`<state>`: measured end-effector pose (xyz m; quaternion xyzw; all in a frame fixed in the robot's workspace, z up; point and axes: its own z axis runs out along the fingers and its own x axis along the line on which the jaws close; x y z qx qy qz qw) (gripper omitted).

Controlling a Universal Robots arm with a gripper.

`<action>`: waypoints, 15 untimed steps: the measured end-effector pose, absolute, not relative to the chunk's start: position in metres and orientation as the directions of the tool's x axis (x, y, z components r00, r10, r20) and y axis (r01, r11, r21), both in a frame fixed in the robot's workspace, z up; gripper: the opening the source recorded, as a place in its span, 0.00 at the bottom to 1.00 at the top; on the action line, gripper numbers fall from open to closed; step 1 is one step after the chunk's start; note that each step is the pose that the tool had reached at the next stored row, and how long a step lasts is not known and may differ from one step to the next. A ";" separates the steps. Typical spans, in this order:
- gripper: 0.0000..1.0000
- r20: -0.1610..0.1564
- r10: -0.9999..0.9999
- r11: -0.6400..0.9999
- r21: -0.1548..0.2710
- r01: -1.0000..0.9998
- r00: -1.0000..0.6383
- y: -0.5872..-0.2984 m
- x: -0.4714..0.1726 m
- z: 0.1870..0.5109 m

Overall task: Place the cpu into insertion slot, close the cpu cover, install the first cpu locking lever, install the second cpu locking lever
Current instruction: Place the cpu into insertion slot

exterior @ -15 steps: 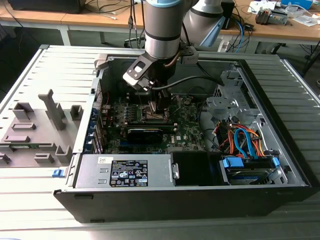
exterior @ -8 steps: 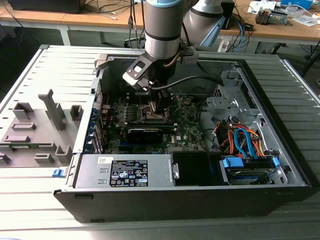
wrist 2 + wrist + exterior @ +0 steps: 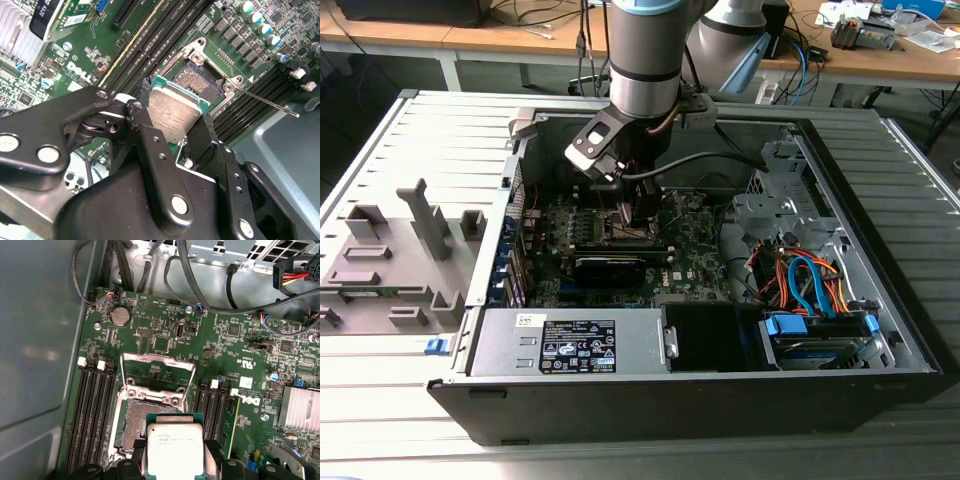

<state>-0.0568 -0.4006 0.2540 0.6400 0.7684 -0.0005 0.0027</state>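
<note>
My gripper [image 3: 172, 120] is shut on the cpu [image 3: 170, 112], a flat silver-grey square chip pinched at two opposite edges by the black fingers [image 3: 142, 125]. In the first wrist view the cpu [image 3: 175, 447] hangs over the near edge of the insertion slot [image 3: 131, 422], whose dark centre lies bare. The cpu cover [image 3: 157, 359] stands raised behind the slot. Two thin wire levers [image 3: 121, 377] stand unlatched at its sides. In the exterior view the gripper [image 3: 638, 215] reaches down into the open computer case over the green motherboard [image 3: 700, 260].
Black memory slots [image 3: 92, 410] flank the socket on both sides. A finned heatsink [image 3: 300, 407] and a bundle of cables [image 3: 225, 290] lie close by. A black expansion card [image 3: 620, 265], the power supply [image 3: 570, 340] and the drive cage [image 3: 810, 280] ring the board.
</note>
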 end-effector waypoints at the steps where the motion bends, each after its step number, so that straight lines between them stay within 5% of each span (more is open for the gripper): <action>1: 0.54 -0.005 0.984 0.180 0.003 0.984 -0.180 -0.401 -0.057 0.254; 15: 0.54 -0.005 0.986 0.166 0.003 0.986 -0.166 -0.401 -0.057 0.254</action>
